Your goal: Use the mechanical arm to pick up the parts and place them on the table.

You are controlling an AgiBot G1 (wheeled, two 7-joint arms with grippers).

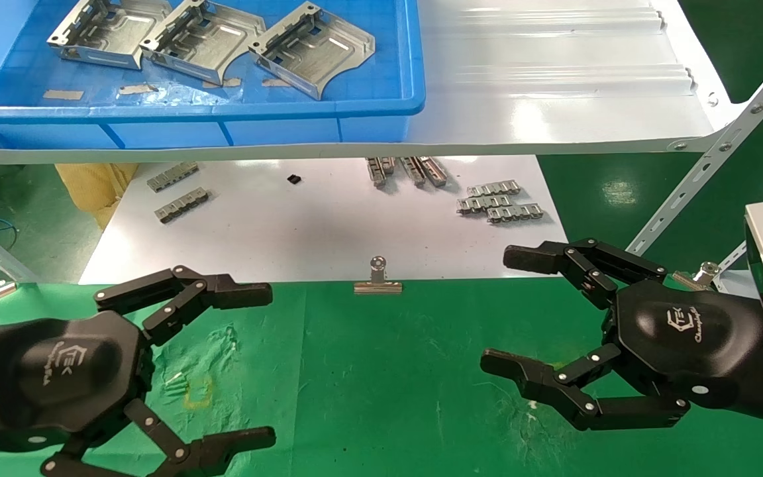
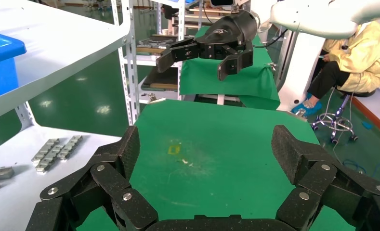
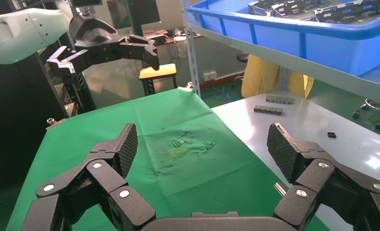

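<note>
Green cloth covers the tabletop (image 1: 381, 371), wrinkled, with a small yellow square mark near the left side. Beyond it a white board (image 1: 315, 225) carries small ridged strips (image 1: 499, 201), and a binder clip (image 1: 377, 278) sits at the cloth's far edge. Above, a white shelf (image 1: 554, 99) holds a blue bin (image 1: 222, 112).

Parts (image 1: 203, 36): three silver stamped plates side by side in the bin, none on the cloth yet. Task looks unstarted.

Risks, as judgement:
- Plates lie close together with upturned flanges; a finger could catch a neighbour and drag it.
- Bin wall and shelf edge stand between the arms and the plates; a low approach may knock the rim.
- Thin glossy metal may slip from a shallow pinch on the way down.

Left claw (image 1: 269, 361): low over the near-left cloth, fingers spread wide, holding nothing, touching nothing visible. Right claw (image 1: 497, 311): over the near-right cloth, likewise spread wide and empty. Both well apart from the bin.
</note>
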